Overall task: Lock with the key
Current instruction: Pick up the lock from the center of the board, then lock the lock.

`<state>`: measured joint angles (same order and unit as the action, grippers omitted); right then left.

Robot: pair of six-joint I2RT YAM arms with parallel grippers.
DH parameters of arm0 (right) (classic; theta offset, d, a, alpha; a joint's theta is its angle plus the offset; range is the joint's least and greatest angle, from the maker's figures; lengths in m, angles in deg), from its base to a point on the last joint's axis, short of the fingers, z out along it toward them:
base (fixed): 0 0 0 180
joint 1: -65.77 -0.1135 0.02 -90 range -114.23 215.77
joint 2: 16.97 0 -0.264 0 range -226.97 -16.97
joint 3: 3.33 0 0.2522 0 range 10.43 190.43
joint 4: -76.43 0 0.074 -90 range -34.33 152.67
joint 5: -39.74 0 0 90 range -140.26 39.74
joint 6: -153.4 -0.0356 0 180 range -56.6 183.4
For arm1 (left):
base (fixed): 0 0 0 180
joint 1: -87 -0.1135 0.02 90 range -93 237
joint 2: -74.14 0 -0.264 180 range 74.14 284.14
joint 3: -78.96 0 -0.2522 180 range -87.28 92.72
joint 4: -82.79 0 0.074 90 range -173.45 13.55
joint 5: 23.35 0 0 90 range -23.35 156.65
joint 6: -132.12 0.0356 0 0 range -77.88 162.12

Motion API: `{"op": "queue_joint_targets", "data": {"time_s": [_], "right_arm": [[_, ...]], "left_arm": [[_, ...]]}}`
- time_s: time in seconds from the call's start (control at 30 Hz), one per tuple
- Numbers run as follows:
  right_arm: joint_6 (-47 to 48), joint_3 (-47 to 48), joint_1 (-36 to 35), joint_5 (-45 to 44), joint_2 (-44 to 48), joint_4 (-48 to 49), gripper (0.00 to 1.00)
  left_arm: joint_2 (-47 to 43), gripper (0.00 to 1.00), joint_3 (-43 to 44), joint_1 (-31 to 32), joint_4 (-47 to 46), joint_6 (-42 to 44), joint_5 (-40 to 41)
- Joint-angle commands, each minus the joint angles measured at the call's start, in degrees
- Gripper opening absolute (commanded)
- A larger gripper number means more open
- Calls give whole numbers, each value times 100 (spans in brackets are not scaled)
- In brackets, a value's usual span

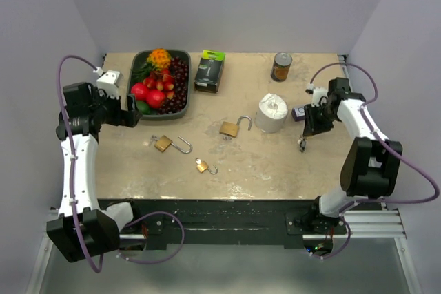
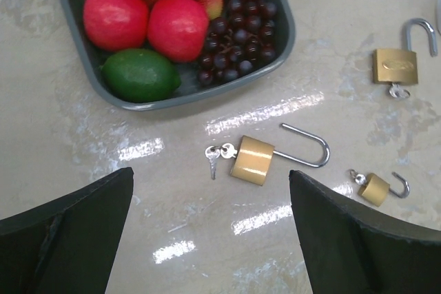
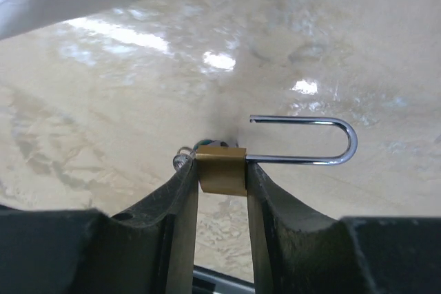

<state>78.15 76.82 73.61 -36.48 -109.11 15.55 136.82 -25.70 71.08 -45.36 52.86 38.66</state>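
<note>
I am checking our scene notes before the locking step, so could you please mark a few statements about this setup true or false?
1. The right hand grips a padlock by its brass body. True.
2. That padlock's shackle is shut. False: it is open, with one end free.
3. The left hand holds a key. False: it is open and empty, above the table.
4. The fruit tray sits at the far left of the table. True.
5. A larger padlock lies on the table under the left hand, with keys at its base. True.
</note>
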Motion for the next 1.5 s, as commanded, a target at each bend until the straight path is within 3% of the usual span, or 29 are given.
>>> {"op": "queue_joint_targets", "data": {"time_s": [0.0,0.23,0.53,0.67,0.87,0.97,1.0,1.17,1.33,1.47], "right_arm": [[1388,549,-19,1222,609,-842,0],[2927,1069,-439,2795,1118,-2239,0],[3790,1534,-1880,4341,1585,-2601,0],[4045,1929,-2540,4737,1366,-2943,0],[4151,2352,-3577,5064,944,-3190,0],[4186,2484,-4087,4845,873,-3164,0],[4186,2493,-4262,4758,882,-3120,0],[4195,2563,-4712,4511,987,-2892,0],[4352,2607,-5186,4081,1058,-2680,0],[4563,2721,-5424,3852,1049,-2698,0]], "left_arm": [[-115,99,337,37,400,911,-1129],[-484,99,293,28,639,2036,-2455],[-1046,98,-198,185,262,2669,-4327],[-1222,96,-567,686,-256,2986,-4321],[-1539,94,-1245,1907,-1952,3302,-3627],[-1040,93,-816,2452,-1789,3417,-3748],[-829,93,-614,2706,-1491,3286,-3819],[367,85,82,3086,-1672,845,-4987],[413,84,-487,3797,-3323,-1420,-5182],[377,83,-665,4176,-3712,-1856,-5120]]}}
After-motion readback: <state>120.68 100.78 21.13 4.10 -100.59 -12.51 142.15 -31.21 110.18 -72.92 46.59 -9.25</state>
